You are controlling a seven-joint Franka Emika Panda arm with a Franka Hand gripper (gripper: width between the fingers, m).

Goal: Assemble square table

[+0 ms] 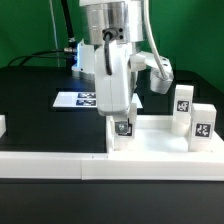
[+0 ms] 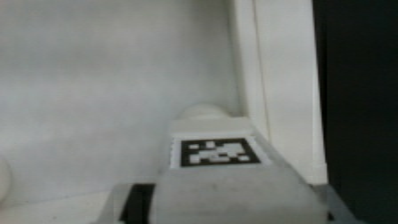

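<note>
Wrist view shows my end effector (image 2: 217,195) pinching a tagged white leg (image 2: 217,150) directly beneath it, long axis upright, over the tabletop (image 2: 98,90). My worry: tilted in the grip, it could jam or slip. Two more legs (image 1: 193,117) stand beyond, off to one side.

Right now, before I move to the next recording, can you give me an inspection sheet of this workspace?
Surface: black table, marker board lying flat on it.
Job's things: white tabletop flat against the long rail; one leg upright at its corner; two more legs standing on it at the exterior view's right.
Clutter: a white piece at the exterior view's left edge, cut off.
Grippers: gripper looks closed on the leg.
Cables: dark cables behind the table.
Surroundings: green backdrop.
</note>
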